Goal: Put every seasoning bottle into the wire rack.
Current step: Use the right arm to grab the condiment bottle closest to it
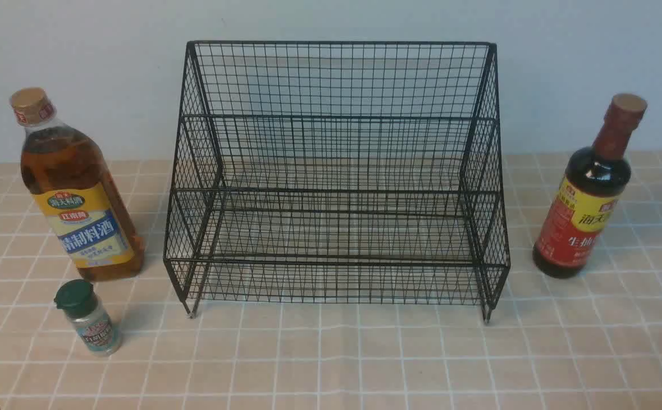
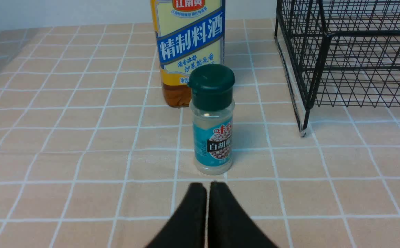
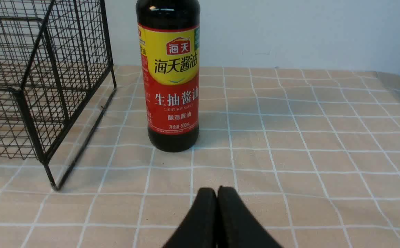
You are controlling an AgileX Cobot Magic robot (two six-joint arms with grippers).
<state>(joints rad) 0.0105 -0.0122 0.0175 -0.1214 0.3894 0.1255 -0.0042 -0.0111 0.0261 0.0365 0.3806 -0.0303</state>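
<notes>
The black wire rack (image 1: 336, 171) stands empty in the middle of the table; its corner shows as the rack (image 2: 344, 58) and the rack (image 3: 31, 86) in the wrist views. Left of it stand the amber bottle (image 1: 77, 193) with a tan cap and the green-capped shaker (image 1: 89, 319). The dark sauce bottle (image 1: 584, 199) stands to the right. My left gripper (image 2: 208, 184) is shut and empty, just short of the shaker (image 2: 213, 120), with the amber bottle (image 2: 189, 48) behind it. My right gripper (image 3: 217, 188) is shut and empty, short of the sauce bottle (image 3: 170, 86).
A tan checked cloth (image 1: 331, 353) covers the table. A pale wall (image 1: 331, 23) rises right behind the rack. Neither arm shows in the front view.
</notes>
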